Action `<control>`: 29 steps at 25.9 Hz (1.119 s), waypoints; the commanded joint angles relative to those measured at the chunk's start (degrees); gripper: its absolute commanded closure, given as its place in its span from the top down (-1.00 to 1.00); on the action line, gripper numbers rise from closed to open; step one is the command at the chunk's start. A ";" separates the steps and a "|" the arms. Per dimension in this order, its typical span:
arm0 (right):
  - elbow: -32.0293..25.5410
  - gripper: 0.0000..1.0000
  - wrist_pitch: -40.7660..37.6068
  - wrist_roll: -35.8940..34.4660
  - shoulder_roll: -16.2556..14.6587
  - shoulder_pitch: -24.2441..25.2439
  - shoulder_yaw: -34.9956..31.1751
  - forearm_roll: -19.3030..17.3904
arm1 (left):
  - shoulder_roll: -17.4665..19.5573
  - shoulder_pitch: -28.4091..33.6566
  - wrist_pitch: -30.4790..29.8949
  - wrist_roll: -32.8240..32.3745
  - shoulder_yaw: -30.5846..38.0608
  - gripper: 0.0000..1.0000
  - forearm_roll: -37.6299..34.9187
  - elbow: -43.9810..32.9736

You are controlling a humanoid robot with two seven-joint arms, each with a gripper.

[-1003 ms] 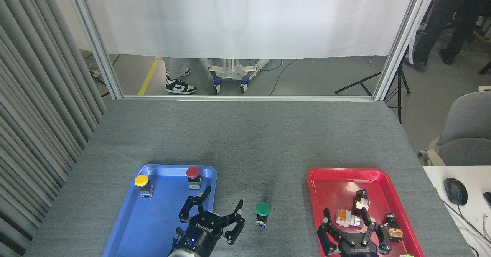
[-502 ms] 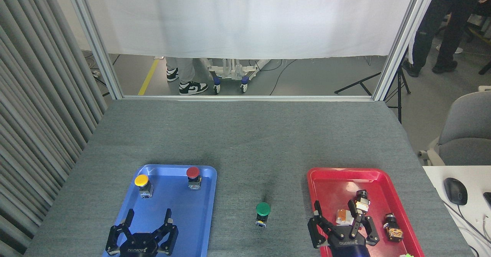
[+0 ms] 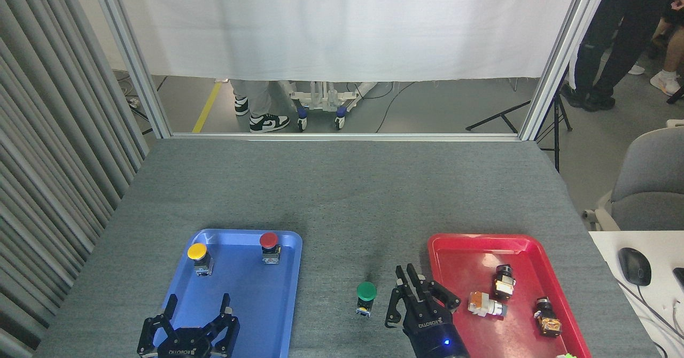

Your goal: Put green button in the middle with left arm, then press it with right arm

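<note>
Green button [image 3: 366,290] stands upright on bare tabletop [image 3: 342,197] between trays, small, light, rigid, tippy; press straight down on cap. Right gripper [image 3: 414,294] just beside it, jaws nearly together; left gripper [image 3: 195,315] jaws apart, empty.

Left gripper [image 3: 196,315] low at the bottom edge, palm facing up the view, its two black fingers [image 3: 170,305] spread wide and pointing away, nothing between them. Right gripper [image 3: 414,294] further forward, rising from the bottom edge on a dark wrist with a blue light, fingers [image 3: 412,278] drawn close together and pointing away, nothing held, a bent knuckle linkage on the left.
</note>
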 commanded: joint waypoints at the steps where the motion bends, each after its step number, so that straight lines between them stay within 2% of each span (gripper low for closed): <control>1: 2.25 -1.00 0.02 0.73 1.22 -1.96 2.48 0.05 | -0.03 -0.08 0.05 -0.02 0.01 0.98 0.00 -0.02; 8: 7.09 -1.00 0.46 1.43 2.80 -4.51 5.47 0.14 | -0.03 -0.17 0.05 -0.20 0.01 0.98 0.00 -0.11; 20: 14.56 -1.00 2.48 1.52 3.94 -5.30 6.87 0.14 | -0.03 -0.26 0.05 -0.64 0.01 0.98 0.00 -0.11; 29: 13.94 -1.00 2.66 1.43 3.94 -5.30 7.05 -0.03 | -0.12 -0.35 0.05 -0.73 0.01 0.98 0.00 -0.11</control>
